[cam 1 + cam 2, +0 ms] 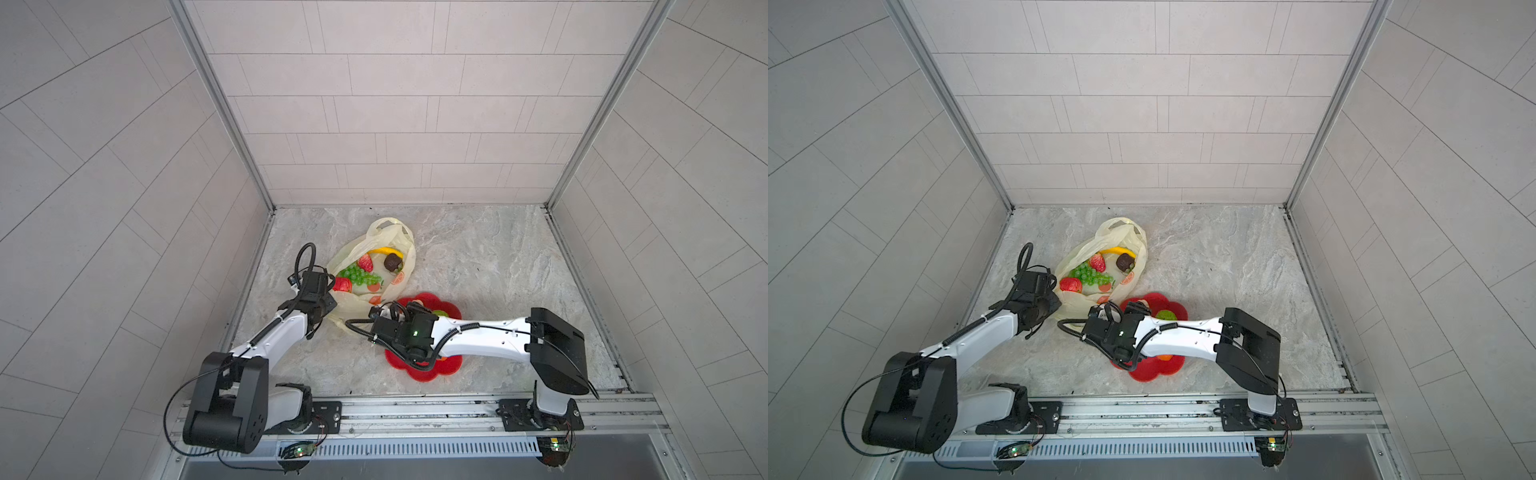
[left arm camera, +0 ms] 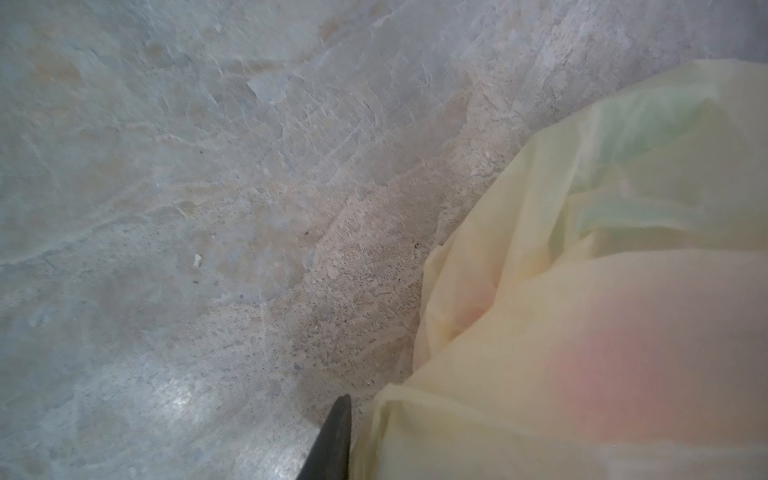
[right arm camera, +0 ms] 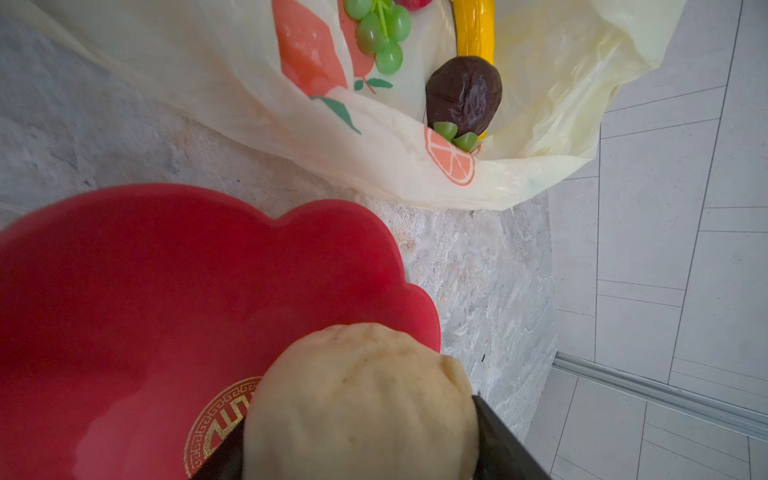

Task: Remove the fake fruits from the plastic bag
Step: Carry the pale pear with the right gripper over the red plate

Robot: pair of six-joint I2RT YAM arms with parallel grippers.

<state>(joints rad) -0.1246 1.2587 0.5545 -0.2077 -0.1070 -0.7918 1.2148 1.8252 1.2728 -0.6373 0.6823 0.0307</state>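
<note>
Cream fruit [image 3: 357,399] over red plate [image 3: 145,270] rim (bag [image 3: 208,83] near)

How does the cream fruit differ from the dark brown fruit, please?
The cream fruit is pale and matte; the dark brown fruit is dark, wrinkled and glossy. The cream fruit is clamped in the right gripper above the red plate; the dark brown fruit lies loose in the plastic bag. Both are rounded toy fruits.
</note>
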